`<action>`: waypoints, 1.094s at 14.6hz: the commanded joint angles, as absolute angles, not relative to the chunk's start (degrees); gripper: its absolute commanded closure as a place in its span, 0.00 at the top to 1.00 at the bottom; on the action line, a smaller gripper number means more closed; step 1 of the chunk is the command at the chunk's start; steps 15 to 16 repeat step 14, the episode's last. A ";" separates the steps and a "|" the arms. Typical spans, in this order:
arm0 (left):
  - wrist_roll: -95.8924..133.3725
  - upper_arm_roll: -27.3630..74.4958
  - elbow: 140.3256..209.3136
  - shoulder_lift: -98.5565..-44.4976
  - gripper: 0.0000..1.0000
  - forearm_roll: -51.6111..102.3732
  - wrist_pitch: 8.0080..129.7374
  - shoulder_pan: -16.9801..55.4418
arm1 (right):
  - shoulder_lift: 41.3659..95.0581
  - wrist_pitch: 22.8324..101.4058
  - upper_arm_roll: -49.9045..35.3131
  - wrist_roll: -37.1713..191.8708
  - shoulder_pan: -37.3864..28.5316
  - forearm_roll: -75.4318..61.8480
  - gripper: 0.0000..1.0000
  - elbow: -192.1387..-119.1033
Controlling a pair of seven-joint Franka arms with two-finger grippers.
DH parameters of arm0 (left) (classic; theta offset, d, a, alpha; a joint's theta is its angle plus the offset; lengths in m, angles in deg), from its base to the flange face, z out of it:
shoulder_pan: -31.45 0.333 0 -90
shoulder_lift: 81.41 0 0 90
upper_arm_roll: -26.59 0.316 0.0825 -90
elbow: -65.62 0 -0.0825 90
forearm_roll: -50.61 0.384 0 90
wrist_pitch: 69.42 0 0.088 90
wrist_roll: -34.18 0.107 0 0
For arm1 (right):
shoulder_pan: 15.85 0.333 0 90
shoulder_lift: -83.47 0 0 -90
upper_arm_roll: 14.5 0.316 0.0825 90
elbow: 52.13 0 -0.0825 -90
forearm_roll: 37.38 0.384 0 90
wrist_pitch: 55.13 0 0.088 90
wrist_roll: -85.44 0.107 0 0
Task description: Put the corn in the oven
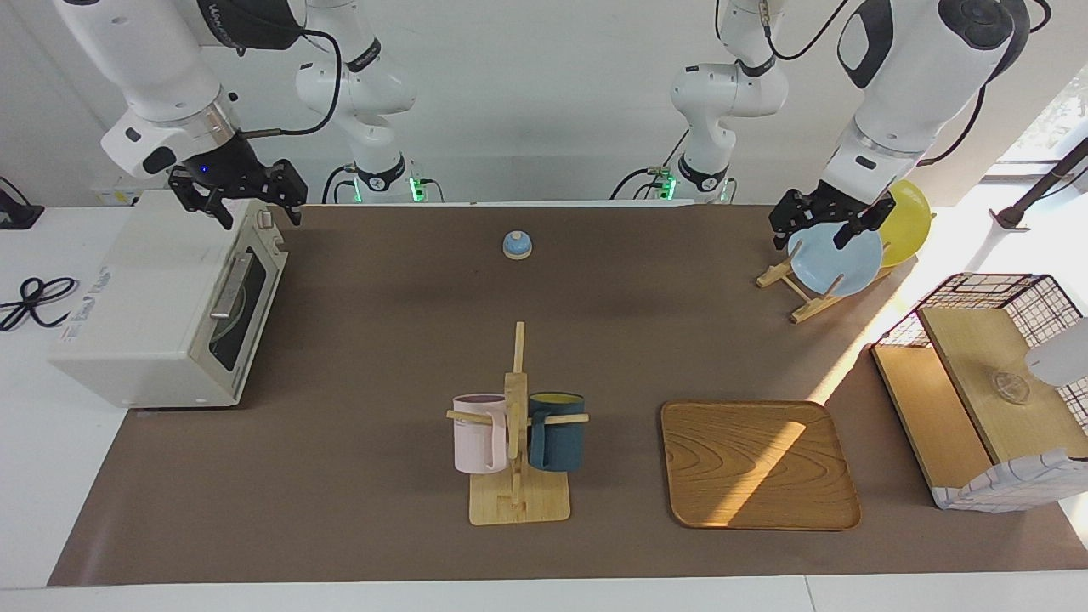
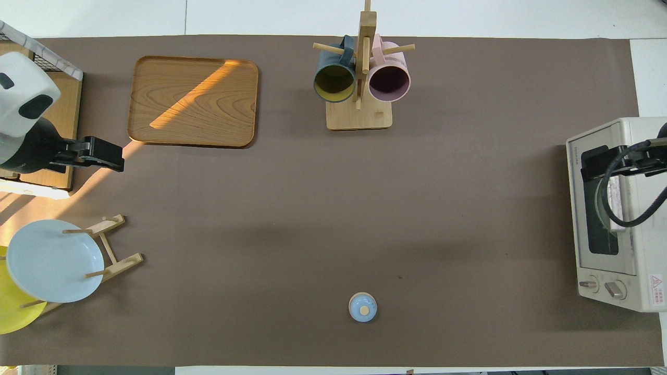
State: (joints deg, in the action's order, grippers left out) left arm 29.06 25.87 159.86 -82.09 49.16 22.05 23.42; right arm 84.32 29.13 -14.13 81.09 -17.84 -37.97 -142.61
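Note:
The corn is not in view in either view. The off-white oven (image 1: 144, 314) stands at the right arm's end of the table with its dark glass door shut; it also shows in the overhead view (image 2: 630, 291). My right gripper (image 1: 260, 218) hangs open and empty over the oven's top, at the end nearer the robots; it shows in the overhead view (image 2: 599, 161) too. My left gripper (image 1: 809, 240) hangs open and empty over the plate rack, and it shows in the overhead view (image 2: 101, 155) as well.
A light blue plate (image 1: 837, 259) and a round yellow plate (image 1: 908, 223) stand in a wooden rack. A mug tree (image 1: 517, 425) holds a pink and a dark blue mug. Also here: a wooden tray (image 1: 756, 463), a small blue knobbed lid (image 1: 517, 245), a wire basket (image 1: 994, 382).

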 commanded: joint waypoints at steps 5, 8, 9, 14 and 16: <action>29.88 25.54 160.63 -82.99 1.00 48.58 22.77 24.06 | 83.55 28.28 -14.14 81.31 -18.22 -37.91 1.00 -141.34; 29.88 25.54 160.63 -82.99 1.00 48.58 22.77 24.06 | 83.55 28.46 -14.14 81.31 -18.14 -38.00 1.00 -141.25; 29.88 25.54 160.63 -82.99 1.00 48.58 22.69 24.06 | 83.55 28.46 -14.14 81.31 -18.22 -38.00 1.00 -141.17; 29.88 25.54 160.63 -82.99 1.00 48.58 22.69 24.06 | 83.55 28.55 -14.32 81.31 -18.58 -37.91 1.00 -141.25; 29.88 25.54 160.63 -82.99 1.00 48.58 22.69 24.06 | 83.55 28.55 -14.32 81.31 -18.58 -37.91 1.00 -141.25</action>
